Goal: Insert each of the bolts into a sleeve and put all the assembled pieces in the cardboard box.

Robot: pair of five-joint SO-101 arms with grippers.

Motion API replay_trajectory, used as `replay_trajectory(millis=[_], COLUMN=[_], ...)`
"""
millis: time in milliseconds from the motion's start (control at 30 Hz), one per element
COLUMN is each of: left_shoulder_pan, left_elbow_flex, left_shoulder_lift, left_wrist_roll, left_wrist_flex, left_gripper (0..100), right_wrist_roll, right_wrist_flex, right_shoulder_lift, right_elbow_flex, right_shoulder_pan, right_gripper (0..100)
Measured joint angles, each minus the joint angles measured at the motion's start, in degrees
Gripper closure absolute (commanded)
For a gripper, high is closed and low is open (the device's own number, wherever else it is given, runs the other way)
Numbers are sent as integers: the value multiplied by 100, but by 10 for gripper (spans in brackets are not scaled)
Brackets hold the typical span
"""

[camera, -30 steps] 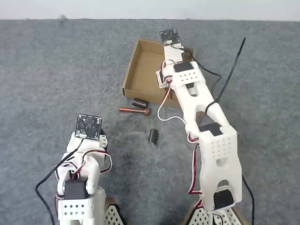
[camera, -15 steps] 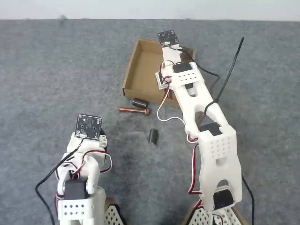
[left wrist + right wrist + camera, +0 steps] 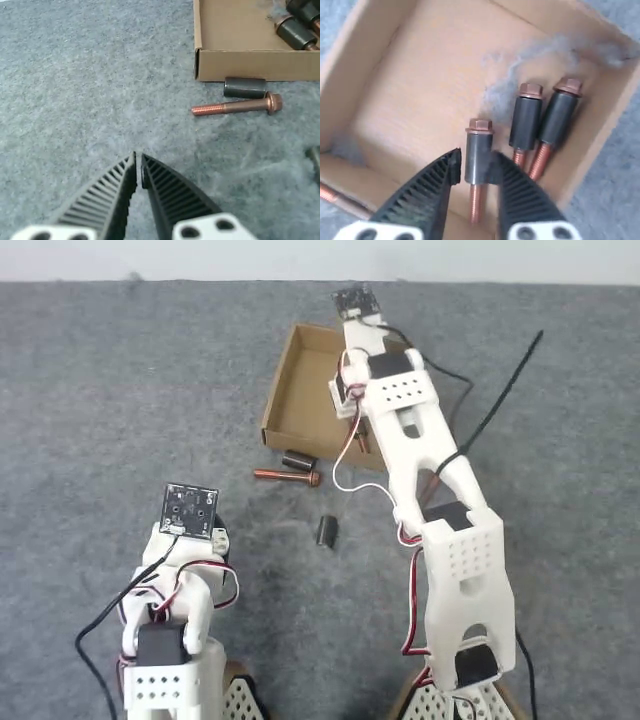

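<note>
Over the cardboard box [image 3: 296, 390] my right gripper [image 3: 476, 162] is closing over a copper bolt in a black sleeve [image 3: 479, 142], lying on the box floor [image 3: 415, 80]. Two more assembled pieces [image 3: 526, 122] [image 3: 558, 119] lie side by side in the box. Outside the box's near wall [image 3: 250, 65] lie a loose copper bolt [image 3: 235, 106] and an empty black sleeve [image 3: 244, 87]. A second empty sleeve [image 3: 326, 531] lies nearer the arms. My left gripper [image 3: 138, 167] is shut and holds nothing, low over the carpet well short of the bolt [image 3: 287, 476].
Everything rests on grey carpet [image 3: 120, 390]. Some grey fluff [image 3: 540, 55] lies in the box's far corner. A black cable [image 3: 500, 390] runs beside the right arm. Open carpet lies left of the box.
The right arm has stretched a little farther over the box. The left arm and the loose parts have not moved.
</note>
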State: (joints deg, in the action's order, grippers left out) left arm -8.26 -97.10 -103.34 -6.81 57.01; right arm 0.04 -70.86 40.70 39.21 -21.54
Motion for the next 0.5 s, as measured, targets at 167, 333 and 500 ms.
replay_trajectory(millis=[167, 333, 500], left_shoulder_pan=[0, 0, 0], left_elbow_flex=[0, 0, 0], left_shoulder_lift=[0, 0, 0], left_wrist_roll=[0, -9, -9], left_wrist_flex=[0, 0, 0], left_gripper=[988, 988, 988], right_wrist_roll=[0, -440, -897], right_wrist_flex=[-1257, -2734, -2963], right_shoulder_lift=[0, 0, -9], right_elbow_flex=[923, 1820, 2013], right_shoulder_pan=[0, 0, 97], right_gripper=[993, 993, 993])
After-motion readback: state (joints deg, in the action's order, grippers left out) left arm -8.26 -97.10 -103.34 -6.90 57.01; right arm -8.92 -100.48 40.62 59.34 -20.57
